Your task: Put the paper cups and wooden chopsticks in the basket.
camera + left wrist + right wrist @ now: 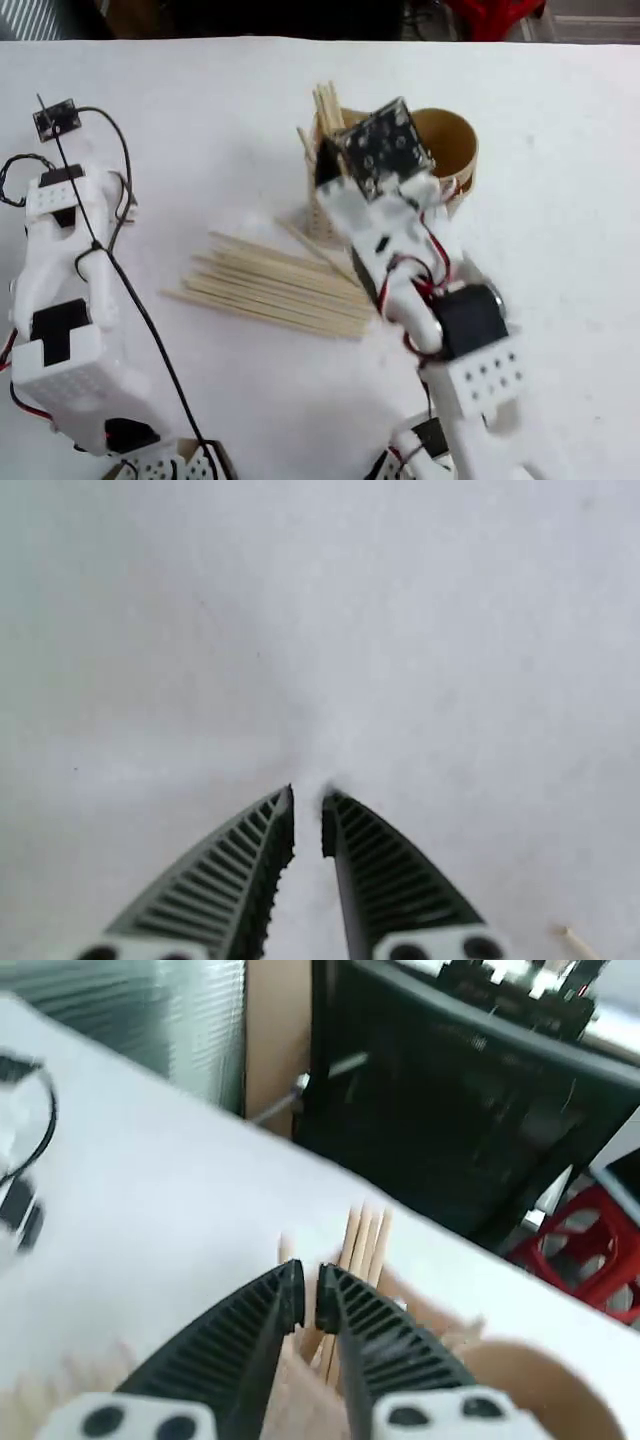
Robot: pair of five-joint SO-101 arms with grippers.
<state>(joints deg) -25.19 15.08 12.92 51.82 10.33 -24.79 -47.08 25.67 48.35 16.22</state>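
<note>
High view: loose chopsticks [275, 285] on the desk [560, 250] beside the basket [318, 215], paper cup [455, 140] in it.
Left wrist view: left jaws together above desk.
Right wrist view: right jaws together by upright chopsticks [365, 1240]; the basket holds them up.

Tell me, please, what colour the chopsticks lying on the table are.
Pale tan, bare wood; the chopsticks show best in the high view.
</note>
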